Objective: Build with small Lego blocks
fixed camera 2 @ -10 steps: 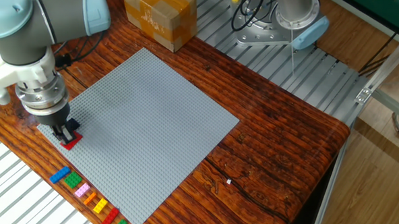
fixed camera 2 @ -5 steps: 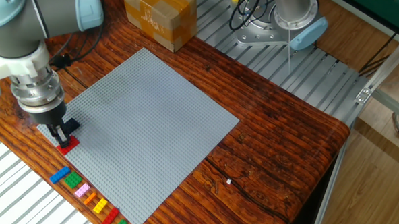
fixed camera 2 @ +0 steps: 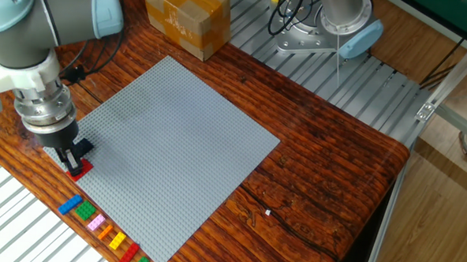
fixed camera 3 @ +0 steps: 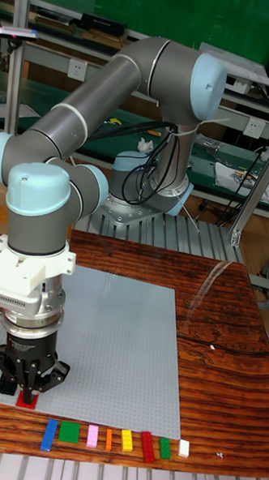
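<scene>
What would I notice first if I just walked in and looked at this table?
Probably the big grey-and-blue robot arm, with its gripper pressed down on a red Lego block at the corner of the large grey baseplate. Next, the colourful row of small Lego blocks lined up along the table's front edge, just off the baseplate. A brown cardboard box sits at the far side.

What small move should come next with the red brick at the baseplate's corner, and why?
Probably press straight down, then lift. The gripper is at the corner of the grey baseplate with its closed jaws on top of a red Lego brick that looks at or near the studs; whether it is seated cannot be told. The other bricks wait in a row.
</scene>
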Action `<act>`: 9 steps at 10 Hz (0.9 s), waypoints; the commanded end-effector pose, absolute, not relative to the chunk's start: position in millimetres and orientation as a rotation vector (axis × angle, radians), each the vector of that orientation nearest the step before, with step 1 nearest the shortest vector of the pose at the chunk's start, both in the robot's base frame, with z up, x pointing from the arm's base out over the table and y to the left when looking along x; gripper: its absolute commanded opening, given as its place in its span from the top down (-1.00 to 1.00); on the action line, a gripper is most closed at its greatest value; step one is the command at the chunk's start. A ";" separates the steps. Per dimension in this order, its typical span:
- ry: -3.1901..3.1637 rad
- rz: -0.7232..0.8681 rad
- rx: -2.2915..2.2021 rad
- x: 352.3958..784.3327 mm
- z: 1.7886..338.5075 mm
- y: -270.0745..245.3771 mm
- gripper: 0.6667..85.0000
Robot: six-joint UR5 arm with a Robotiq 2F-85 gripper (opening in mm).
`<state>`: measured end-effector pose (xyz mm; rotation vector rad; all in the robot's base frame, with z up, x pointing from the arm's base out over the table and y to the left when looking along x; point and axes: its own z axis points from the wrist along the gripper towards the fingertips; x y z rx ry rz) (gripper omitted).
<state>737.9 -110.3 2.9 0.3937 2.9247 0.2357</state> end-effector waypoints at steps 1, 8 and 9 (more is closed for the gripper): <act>2.939 0.244 0.359 729.4 10.9 -123.7 0.99; 2.988 0.092 0.400 726.6 10.2 -126.8 0.99; 2.994 0.090 0.394 724.2 13.4 -128.1 0.99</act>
